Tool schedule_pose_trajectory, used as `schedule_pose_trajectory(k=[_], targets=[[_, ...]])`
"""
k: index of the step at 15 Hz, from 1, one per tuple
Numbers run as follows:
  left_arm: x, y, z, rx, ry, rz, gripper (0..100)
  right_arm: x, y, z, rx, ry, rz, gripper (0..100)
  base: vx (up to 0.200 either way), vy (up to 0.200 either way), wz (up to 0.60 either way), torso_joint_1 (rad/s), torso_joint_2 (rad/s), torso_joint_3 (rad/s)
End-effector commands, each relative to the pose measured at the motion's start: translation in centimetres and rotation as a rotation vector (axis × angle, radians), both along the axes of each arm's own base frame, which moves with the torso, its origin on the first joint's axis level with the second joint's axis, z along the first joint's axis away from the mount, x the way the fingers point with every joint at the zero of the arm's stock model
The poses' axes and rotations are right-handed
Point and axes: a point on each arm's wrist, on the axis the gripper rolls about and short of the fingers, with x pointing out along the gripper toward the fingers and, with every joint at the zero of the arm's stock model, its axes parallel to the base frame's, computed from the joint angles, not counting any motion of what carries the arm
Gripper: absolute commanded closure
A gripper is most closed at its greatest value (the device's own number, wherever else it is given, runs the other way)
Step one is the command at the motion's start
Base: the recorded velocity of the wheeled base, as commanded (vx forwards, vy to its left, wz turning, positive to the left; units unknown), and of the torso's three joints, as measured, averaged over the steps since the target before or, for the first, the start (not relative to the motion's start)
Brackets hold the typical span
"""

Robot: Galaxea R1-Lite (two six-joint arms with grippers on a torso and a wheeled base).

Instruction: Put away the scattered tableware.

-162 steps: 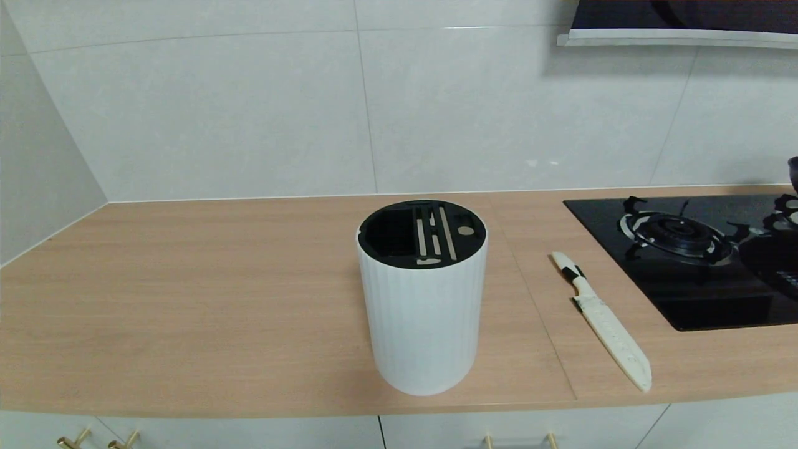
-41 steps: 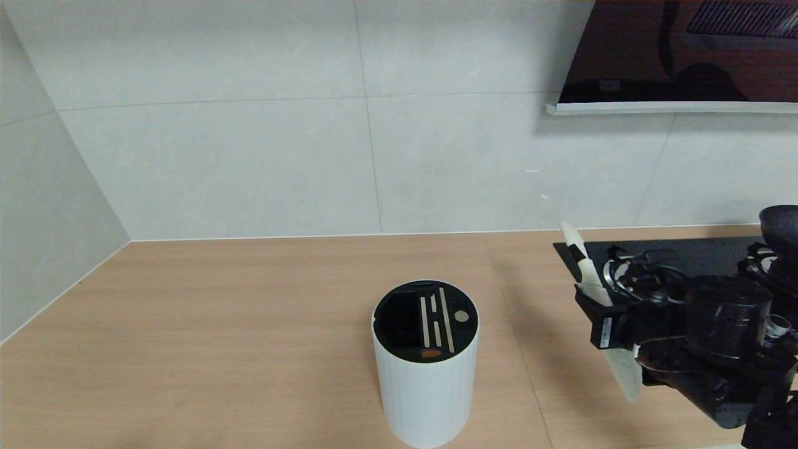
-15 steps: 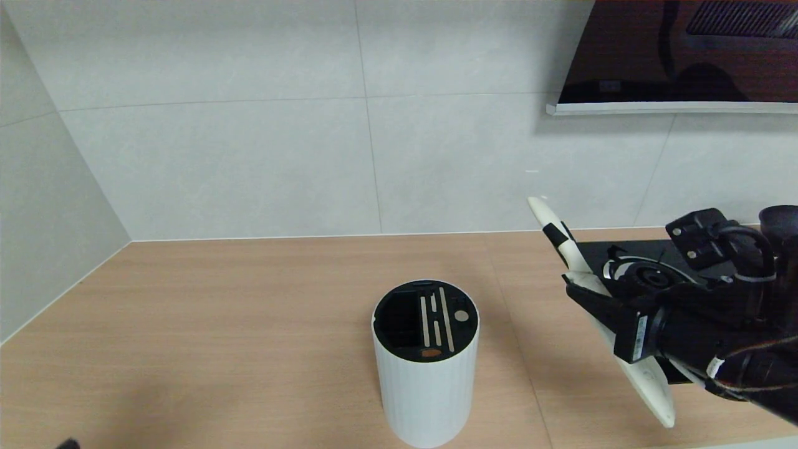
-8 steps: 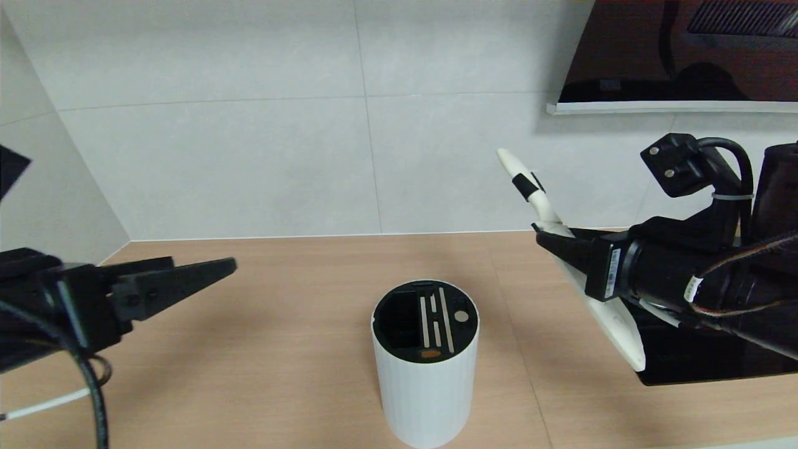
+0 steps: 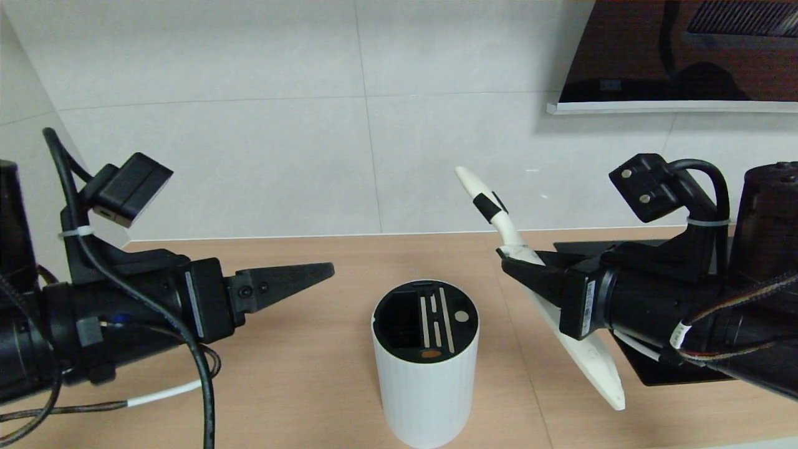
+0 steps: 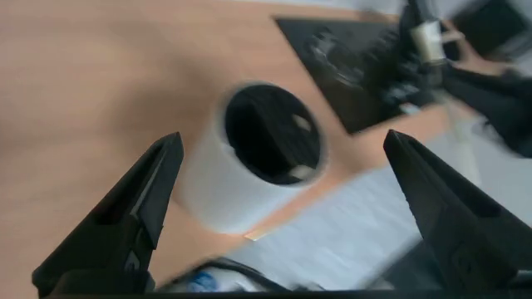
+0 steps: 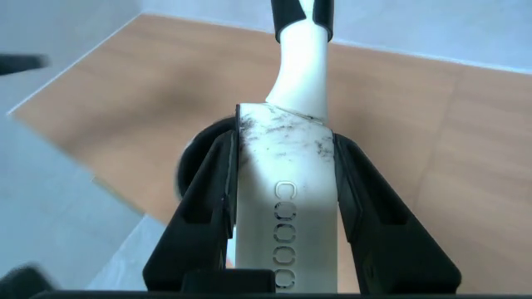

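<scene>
**Knife off the desk and carried toward the holder; second arm moves in**

The desk point(image 5: 280, 280) no longer bears the knife. Some seconds ago it lay flat beside the stove point(image 5: 654, 373), and that spot is now bare wood.

The white holder point(image 5: 427, 380) stands where it stood, upright near the front edge, and nothing has been put into it.

Both arms now flank the holder. The right end effector point(image 5: 514, 265) has swung in from over the stove during the last second and hangs just to the holder's right, above the height of its top. It is clamped across the knife where blade meets handle. The left end effector point(image 5: 312, 274) was already in view a second ago and has since come farther in from the left. It hovers near the holder's top with its fingers spread wide and nothing between them.

The knife point(image 5: 589, 362) is held aloft at a slant. Its handle points up toward the wall, and its tip points down toward the desk's front edge, to the right of the holder.

The narrow slots point(image 5: 436, 321) in the black top are still empty. In my judgement the pick-up is done and the insertion remains. The blade must be tipped upright and brought over a slot, and the left arm looks placed to steady the holder.
</scene>
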Motion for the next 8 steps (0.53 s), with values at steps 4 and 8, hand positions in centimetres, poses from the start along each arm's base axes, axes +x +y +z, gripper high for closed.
schedule_pose_trajectory(k=[4, 8], targets=[[0.5, -2.5, 0.5, -0.212, 0.061, -0.085, 0, -0.6, 2.2, -0.6, 0.017, 0.001, 0.065, 100, 0.0, 0.0, 0.0, 0.0, 0.0, 0.0], [1.9, -3.4, 0.3, -0.316, 0.08, -0.073, 0, -1.0, 5.2, -0.5, 0.109, 0.075, 0.078, 100, 0.0, 0.0, 0.0, 0.0, 0.0, 0.0]])
